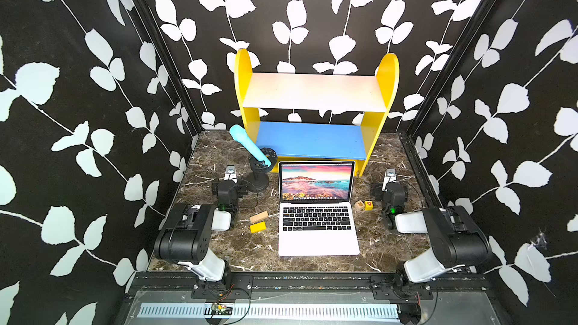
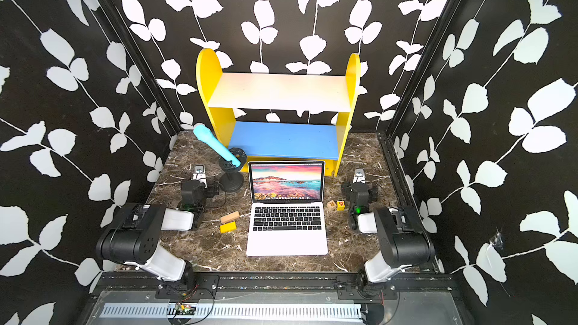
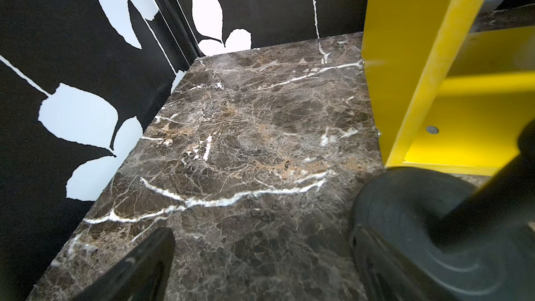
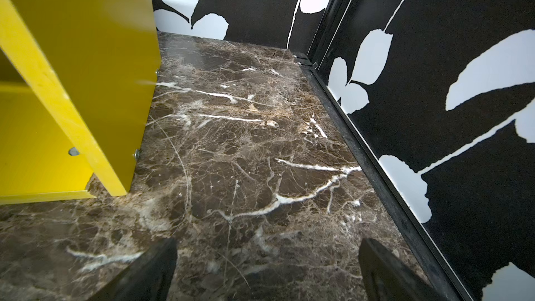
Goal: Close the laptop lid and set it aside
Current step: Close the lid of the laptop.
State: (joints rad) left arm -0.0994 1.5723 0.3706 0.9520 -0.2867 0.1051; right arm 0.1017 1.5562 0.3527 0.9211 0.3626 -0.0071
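Note:
The laptop (image 1: 318, 239) (image 2: 287, 239) lies in the middle of the marble table in both top views, silver-white with a black keyboard. Its lid (image 1: 316, 182) (image 2: 287, 182) stands upright and open, showing a pink-and-teal seascape. My left gripper (image 1: 230, 172) (image 2: 199, 171) (image 3: 263, 244) rests left of the lid, open, pointing at the back wall, with only bare marble between its fingers. My right gripper (image 1: 390, 175) (image 2: 359, 174) (image 4: 267, 251) rests right of the lid, open and empty too. Neither wrist view shows the laptop.
A yellow shelf (image 1: 247, 114) (image 2: 219, 117) with a pale top board and a blue lower board stands right behind the lid. A teal microphone (image 1: 250, 145) on a black stand (image 1: 259, 181) (image 3: 405, 227) is at the lid's left. Wooden blocks (image 1: 258, 221) and letter cubes (image 1: 364, 204) flank the keyboard.

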